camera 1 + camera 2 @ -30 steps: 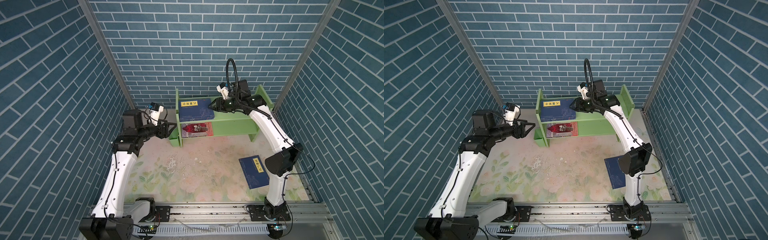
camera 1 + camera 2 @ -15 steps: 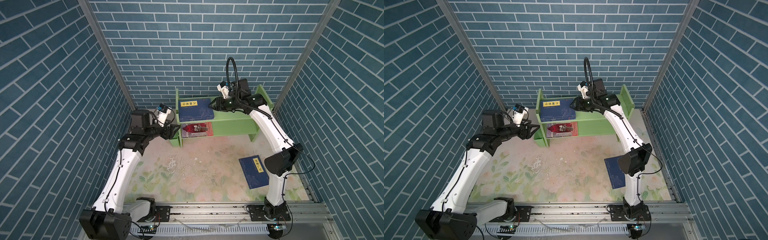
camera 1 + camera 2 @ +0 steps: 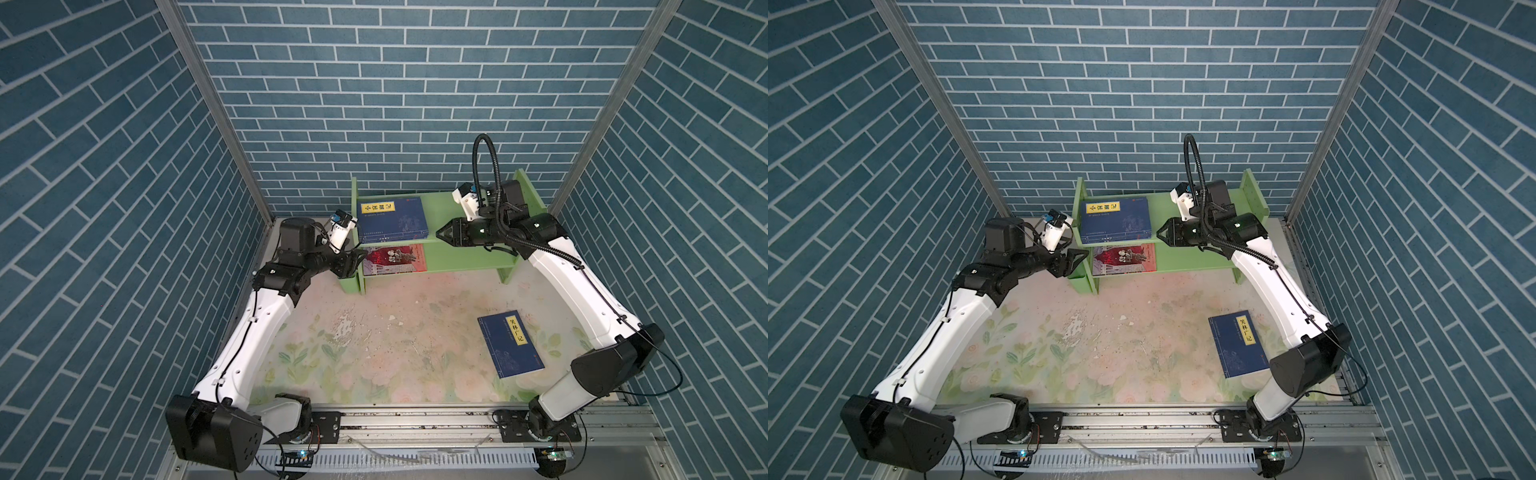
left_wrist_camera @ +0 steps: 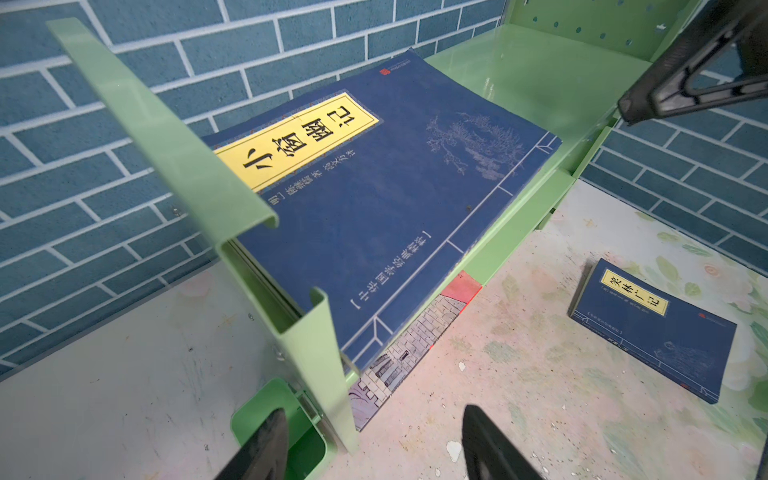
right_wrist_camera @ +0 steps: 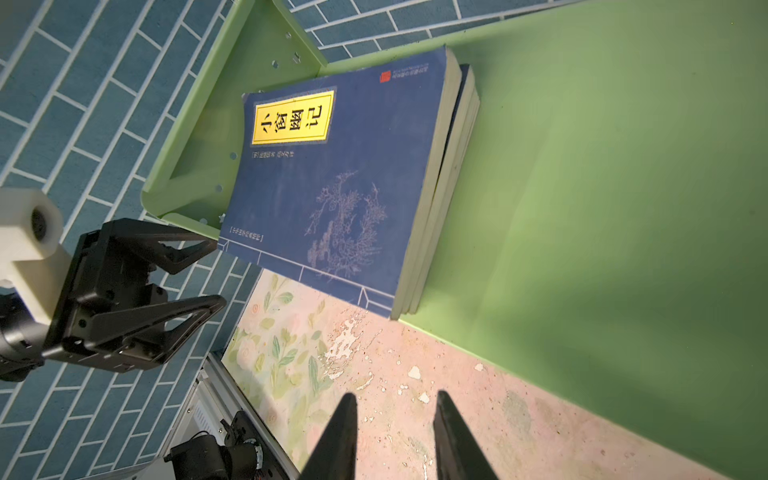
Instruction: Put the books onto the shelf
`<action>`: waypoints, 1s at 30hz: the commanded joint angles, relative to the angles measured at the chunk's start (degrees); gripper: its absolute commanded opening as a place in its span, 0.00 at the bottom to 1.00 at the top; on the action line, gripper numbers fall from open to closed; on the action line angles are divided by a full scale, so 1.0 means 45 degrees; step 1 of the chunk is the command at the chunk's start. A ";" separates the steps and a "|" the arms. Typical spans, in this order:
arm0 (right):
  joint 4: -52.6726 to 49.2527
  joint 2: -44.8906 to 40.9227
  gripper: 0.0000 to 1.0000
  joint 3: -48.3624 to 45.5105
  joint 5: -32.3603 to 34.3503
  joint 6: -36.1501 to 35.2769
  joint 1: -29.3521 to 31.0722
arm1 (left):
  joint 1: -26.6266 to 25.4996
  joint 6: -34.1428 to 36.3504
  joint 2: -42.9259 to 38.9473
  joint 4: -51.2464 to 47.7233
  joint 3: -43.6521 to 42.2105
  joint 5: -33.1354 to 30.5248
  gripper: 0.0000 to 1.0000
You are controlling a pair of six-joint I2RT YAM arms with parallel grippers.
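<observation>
left pincer (image 3: 356, 260) now nearer the shelf (image 3: 465, 255) (jaws parted).

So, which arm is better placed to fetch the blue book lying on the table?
Right, I'd judge. The blue book lies on the right side of the table beside that arm, and the right gripper is empty at the shelf. The left gripper sits at the shelf's opposite end.

Blue books (image 5: 340, 187) stacked flat on shelf (image 5: 582, 187); right gripper (image 5: 395, 399) parted, empty
</observation>
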 commanded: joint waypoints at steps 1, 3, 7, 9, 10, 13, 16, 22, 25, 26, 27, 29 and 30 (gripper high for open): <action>0.0640 -0.0346 0.34 -0.0372 -0.0062 0.0023 0.0069 | -0.0119 0.0189 0.0171 0.0568 -0.0077 -0.0495 0.66; 0.0621 -0.0305 0.35 -0.0447 -0.0191 0.0023 0.0076 | -0.0119 0.0170 0.0234 0.0639 -0.0038 -0.0555 0.65; 0.0552 -0.0169 0.36 -0.0457 -0.0119 -0.0048 0.0096 | -0.0114 0.0155 0.0285 0.0698 0.0018 -0.0795 0.63; 0.0581 -0.0077 0.36 -0.0444 -0.0113 -0.0055 0.0095 | -0.0119 0.0131 0.0285 0.0717 0.0059 -0.0867 0.62; 0.0632 -0.0021 0.36 -0.0434 -0.0131 -0.0055 0.0096 | -0.0119 0.0131 0.0276 0.0717 0.0088 -0.0863 0.62; 0.0672 0.0126 0.36 -0.0335 -0.0230 -0.0026 0.0091 | -0.0119 0.0065 0.0275 0.0717 0.0157 -0.0895 0.62; 0.0667 0.0226 0.36 -0.0245 -0.0270 -0.0033 0.0109 | -0.0119 0.0052 0.0325 0.0756 0.0189 -0.0863 0.63; 0.0606 0.0271 0.37 -0.0161 -0.0270 -0.0054 0.0100 | -0.0119 -0.0143 0.0412 0.1064 0.0172 -0.1239 0.63; 0.0530 0.0322 0.37 -0.0146 -0.0251 -0.0075 0.0115 | -0.0119 -0.0182 0.0452 0.1147 0.0177 -0.1326 0.62; 0.0521 0.0324 0.37 -0.0146 -0.0251 -0.0075 0.0106 | -0.0119 -0.0192 0.0469 0.1147 0.0196 -0.1351 0.62; 0.0515 0.0347 0.37 -0.0151 -0.0251 -0.0092 0.0115 | -0.0119 -0.0201 0.0471 0.1166 0.0211 -0.1364 0.62; 0.0523 0.0363 0.38 -0.0173 -0.0231 -0.0094 0.0120 | -0.0119 -0.0221 0.0490 0.1205 0.0235 -0.1376 0.62; 0.0535 0.0382 0.38 -0.0197 -0.0231 -0.0094 0.0106 | -0.0119 -0.0221 0.0509 0.1225 0.0244 -0.1422 0.62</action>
